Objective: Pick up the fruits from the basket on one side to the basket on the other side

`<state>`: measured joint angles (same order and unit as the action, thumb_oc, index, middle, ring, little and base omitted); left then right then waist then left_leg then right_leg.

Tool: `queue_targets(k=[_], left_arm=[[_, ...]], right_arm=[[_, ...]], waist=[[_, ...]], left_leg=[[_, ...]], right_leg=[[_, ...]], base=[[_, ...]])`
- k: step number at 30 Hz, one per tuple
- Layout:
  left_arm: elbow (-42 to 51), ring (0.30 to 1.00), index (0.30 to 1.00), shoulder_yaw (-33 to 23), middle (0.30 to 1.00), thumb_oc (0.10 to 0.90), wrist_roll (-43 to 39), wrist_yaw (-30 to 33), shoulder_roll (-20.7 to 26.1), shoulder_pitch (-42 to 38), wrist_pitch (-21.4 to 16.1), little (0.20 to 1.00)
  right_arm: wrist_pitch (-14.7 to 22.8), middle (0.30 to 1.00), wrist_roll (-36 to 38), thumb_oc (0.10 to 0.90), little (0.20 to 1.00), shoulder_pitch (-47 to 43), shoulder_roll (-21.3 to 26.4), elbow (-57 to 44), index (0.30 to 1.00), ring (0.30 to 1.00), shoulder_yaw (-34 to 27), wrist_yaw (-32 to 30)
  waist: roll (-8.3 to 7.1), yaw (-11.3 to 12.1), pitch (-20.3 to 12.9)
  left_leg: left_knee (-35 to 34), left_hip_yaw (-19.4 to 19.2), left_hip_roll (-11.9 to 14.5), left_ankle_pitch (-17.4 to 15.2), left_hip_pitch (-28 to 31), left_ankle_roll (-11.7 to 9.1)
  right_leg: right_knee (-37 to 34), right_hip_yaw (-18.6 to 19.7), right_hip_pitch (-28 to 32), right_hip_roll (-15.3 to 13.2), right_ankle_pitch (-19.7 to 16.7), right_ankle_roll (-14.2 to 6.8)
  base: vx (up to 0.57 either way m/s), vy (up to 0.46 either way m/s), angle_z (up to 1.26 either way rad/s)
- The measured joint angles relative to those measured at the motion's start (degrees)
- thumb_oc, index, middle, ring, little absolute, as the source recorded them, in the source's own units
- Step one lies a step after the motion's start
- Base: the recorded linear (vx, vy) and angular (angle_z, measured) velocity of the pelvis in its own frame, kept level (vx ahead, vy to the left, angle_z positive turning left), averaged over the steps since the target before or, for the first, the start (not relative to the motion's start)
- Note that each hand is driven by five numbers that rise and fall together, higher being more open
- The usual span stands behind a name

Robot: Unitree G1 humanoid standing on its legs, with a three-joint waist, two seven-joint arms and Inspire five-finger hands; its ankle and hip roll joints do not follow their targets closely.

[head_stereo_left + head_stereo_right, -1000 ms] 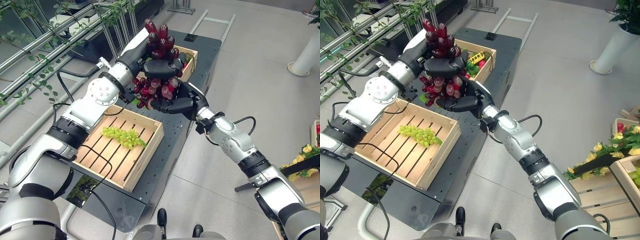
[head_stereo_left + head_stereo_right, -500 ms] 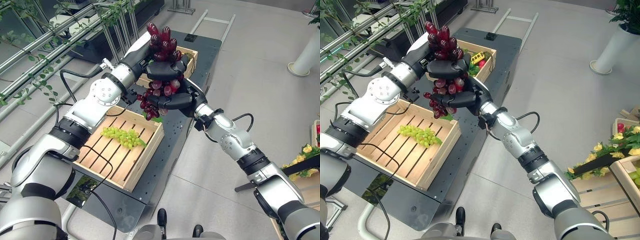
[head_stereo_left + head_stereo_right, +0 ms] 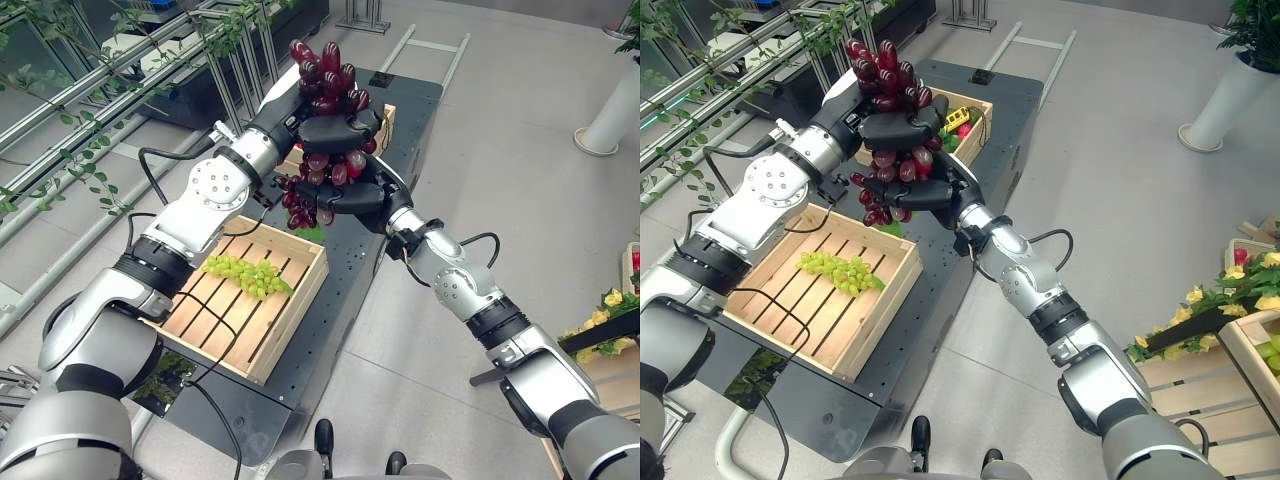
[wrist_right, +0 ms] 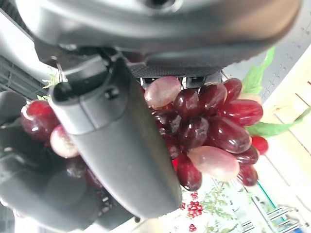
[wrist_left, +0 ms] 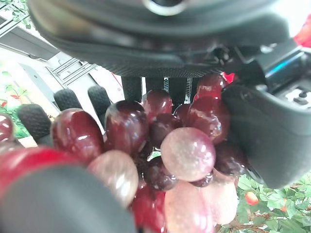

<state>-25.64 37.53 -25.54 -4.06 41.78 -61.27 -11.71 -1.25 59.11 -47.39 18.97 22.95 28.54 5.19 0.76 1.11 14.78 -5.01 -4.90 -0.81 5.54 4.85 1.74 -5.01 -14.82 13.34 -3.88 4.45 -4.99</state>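
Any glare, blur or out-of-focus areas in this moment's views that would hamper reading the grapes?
Left wrist view: the left hand and nearest red grapes are soft from closeness, the background washed out bright. Right wrist view: grapes sharp with small highlights, the right hand blurred at the edge. Eye views: even daylight, green grapes clear in the near crate.

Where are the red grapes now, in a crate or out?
Out. The red grapes hang in the air, held by the left hand with the right hand still open around them, above the table between the two crates.
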Motion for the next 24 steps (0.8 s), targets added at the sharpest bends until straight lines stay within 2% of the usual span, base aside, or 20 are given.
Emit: queue_targets(k=[8, 9, 20, 24], left_arm=[[0.21, 0.300, 0.300, -0.02, 0.300, 0.400, 0.01, 0.47, -1.74, 0.00, 0.00, 0.300], [0.25, 0.900, 0.900, -0.02, 0.900, 0.800, 0.04, 0.47, -1.98, 0.00, 0.01, 0.900], [-0.64, 0.900, 0.900, -0.05, 0.900, 0.800, 4.69, 1.51, -2.40, 0.00, 0.13, 0.900], [-4.99, 0.900, 0.900, -1.68, 0.900, 0.800, 6.35, 3.97, -2.45, 0.76, 0.29, 0.900]], right_arm=[[1.19, 0.300, 0.37, 0.400, 0.300, -0.06, -0.41, 1.55, 0.300, 0.300, -0.01, 0.00], [1.20, 0.300, 0.37, 0.400, 0.300, -0.06, -0.37, 1.57, 0.300, 0.300, -0.01, 0.00], [1.35, 0.300, -0.15, 0.400, 0.300, 0.05, -0.35, 2.97, 0.300, 0.300, -0.01, -0.19], [2.35, 0.300, -0.30, 0.400, 0.300, 0.86, 0.27, 3.53, 0.300, 0.300, -0.29, -0.19]], waist=[[0.00, 0.09, 0.00], [0.00, 0.08, 0.00], [0.01, -0.18, 0.00], [0.01, -0.69, 0.00]], left_leg=[[0.00, -0.01, -0.02, 0.00, 0.00, 0.00], [0.00, -0.01, -0.02, 0.00, 0.01, 0.00], [0.00, -0.27, 0.01, 0.00, 0.25, 0.00], [-0.01, -0.64, 0.10, -0.01, 0.45, -0.01]], right_leg=[[0.00, 0.01, 0.00, -0.02, 0.00, 0.00], [0.00, 0.01, 0.00, -0.02, 0.00, 0.00], [0.00, 0.33, 0.08, -0.02, 0.00, 0.00], [0.00, 0.72, 0.06, -0.01, 0.00, 0.00]], base=[[0.00, 0.000, 0.00], [0.00, 0.000, 0.00], [0.00, 0.001, 0.00], [0.01, 0.010, -0.05]])
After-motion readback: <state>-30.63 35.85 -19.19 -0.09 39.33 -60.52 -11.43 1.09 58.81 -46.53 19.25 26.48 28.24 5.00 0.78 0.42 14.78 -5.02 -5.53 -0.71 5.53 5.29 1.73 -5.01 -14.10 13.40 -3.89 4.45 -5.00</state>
